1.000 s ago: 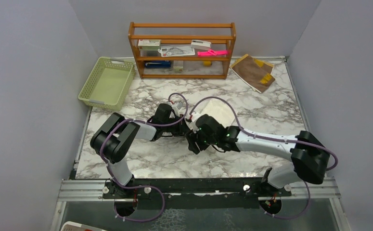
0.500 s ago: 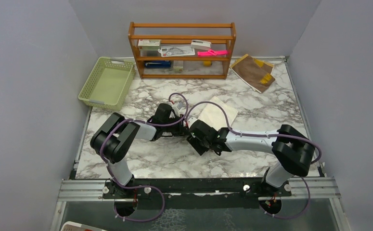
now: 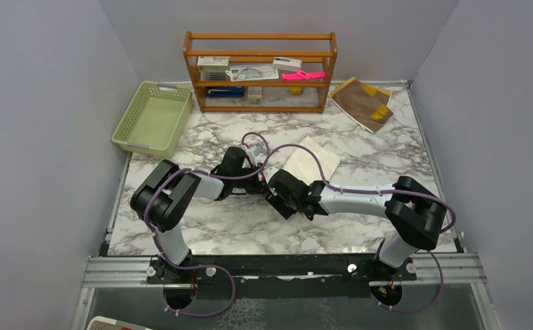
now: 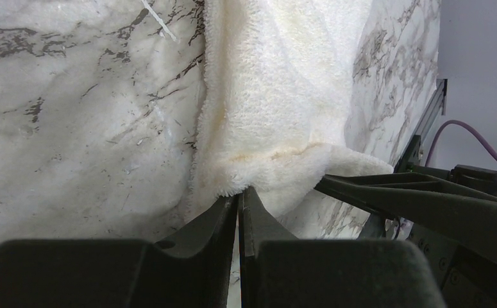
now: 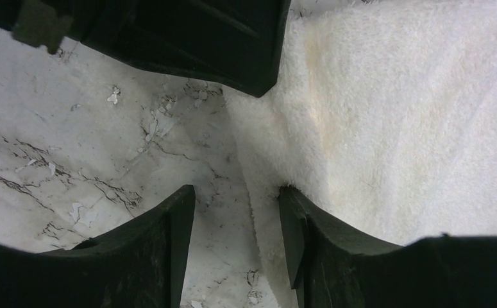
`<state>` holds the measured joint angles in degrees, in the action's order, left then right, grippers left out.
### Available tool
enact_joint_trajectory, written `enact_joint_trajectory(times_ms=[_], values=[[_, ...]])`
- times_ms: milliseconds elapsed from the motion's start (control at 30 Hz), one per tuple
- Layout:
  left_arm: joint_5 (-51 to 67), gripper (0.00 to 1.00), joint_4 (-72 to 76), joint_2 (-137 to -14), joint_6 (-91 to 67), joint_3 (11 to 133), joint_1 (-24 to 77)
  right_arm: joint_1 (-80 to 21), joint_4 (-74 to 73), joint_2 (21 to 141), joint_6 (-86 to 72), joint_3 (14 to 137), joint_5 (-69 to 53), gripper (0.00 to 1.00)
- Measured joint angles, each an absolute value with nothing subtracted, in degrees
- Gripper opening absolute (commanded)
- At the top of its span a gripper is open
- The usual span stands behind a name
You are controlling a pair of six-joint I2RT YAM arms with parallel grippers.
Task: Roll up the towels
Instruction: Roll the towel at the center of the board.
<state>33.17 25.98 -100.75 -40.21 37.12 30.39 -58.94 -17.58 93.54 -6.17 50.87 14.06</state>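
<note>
Both arms reach in to the middle of the marble bench [image 3: 236, 227] and meet at the near left corner of the cream towel [image 3: 309, 159]. The towel lies flat just right of centre and stretches away toward the far right.

On the left wrist view, the left fingers [image 4: 207, 221] are pressed together. Their tips are clamped on the fluffy corner of the cream towel [image 4: 277, 96], which bunches up a little over them. The rest of the cloth runs flat along the bench beyond.

Over on the right wrist view, the right fingers [image 5: 162, 244] stand apart, tips down at the bench. They straddle the towel's edge [image 5: 258, 186]: one finger is over bare marble, the other is on the cream pile. Nothing is gripped between them. The dark body of the left arm's hand [image 5: 188, 32] sits just beyond, right at the same corner.

From above, the two wrists are nearly touching, the left arm [image 3: 181, 196] coming from the left and the right arm [image 3: 360, 199] from the right.

The brown towel [image 3: 363, 102] with its yellow patches lies folded in the far right corner, just beside the wooden shelf [image 3: 260, 69]. It is well apart from both arms. A green basket [image 3: 152, 118] sits at the far left.
</note>
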Motion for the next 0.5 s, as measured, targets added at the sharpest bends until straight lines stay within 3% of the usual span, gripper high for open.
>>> enact_joint_trajectory(times_ms=[500], values=[[34.0, 0.11, 26.0, -101.2, -40.1, 37.4, 30.2, -58.9, -15.8, 93.5, -4.0, 51.4, 13.3, 0.49]])
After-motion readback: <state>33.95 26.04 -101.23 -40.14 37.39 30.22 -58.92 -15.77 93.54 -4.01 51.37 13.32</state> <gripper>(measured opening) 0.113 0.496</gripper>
